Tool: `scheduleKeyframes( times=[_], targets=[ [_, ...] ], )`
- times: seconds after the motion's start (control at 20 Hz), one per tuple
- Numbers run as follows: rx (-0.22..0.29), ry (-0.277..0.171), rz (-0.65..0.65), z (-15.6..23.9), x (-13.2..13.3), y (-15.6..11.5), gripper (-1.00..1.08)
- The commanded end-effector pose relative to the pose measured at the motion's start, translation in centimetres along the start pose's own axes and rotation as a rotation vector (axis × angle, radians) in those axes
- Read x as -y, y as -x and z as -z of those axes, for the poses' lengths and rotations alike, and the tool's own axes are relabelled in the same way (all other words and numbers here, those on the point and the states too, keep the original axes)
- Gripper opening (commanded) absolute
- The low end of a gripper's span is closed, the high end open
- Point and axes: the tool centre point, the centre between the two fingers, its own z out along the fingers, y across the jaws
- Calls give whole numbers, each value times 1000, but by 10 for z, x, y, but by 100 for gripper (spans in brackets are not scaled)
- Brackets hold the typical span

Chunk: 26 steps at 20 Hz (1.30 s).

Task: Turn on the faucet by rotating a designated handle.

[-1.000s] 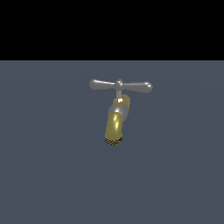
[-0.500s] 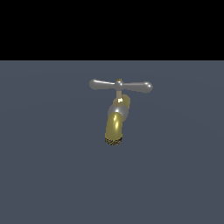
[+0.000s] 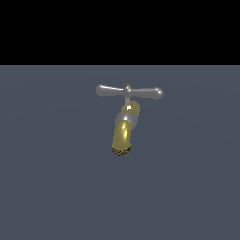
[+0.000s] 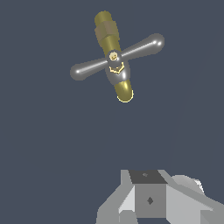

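Observation:
The faucet (image 3: 123, 133) is a shiny brass-gold curved spout with a silver collar and a dark rough tip, standing on the grey-blue floor mid-scene in the exterior view. The handle (image 3: 108, 90), a slim grey crossbar with bulbous ends, sits level on a short stem on top of it. In the wrist view I look down on the faucet (image 4: 124, 90) with the handle (image 4: 146, 46) lying across it at a slant. Only grey blocks of my gripper (image 4: 151, 200) show at the picture's edge, well apart from the faucet. Its fingers are not clear. The arm is out of the exterior view.
The grey-blue floor (image 3: 51, 187) spreads flat all around the faucet. A black band fills the upper part of the exterior view. No other objects show.

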Motion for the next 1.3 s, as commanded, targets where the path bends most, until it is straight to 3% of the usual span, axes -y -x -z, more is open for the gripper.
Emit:
scheduleKeyframes(
  times=[0.0, 0.65, 1.25],
  targets=[
    [13, -11, -74, -10, 10, -14, -100],
    [41, -16, -464, -72, 55, -83, -100],
    [-9, 13, -821, -140, 89, -140, -100]
  ],
)
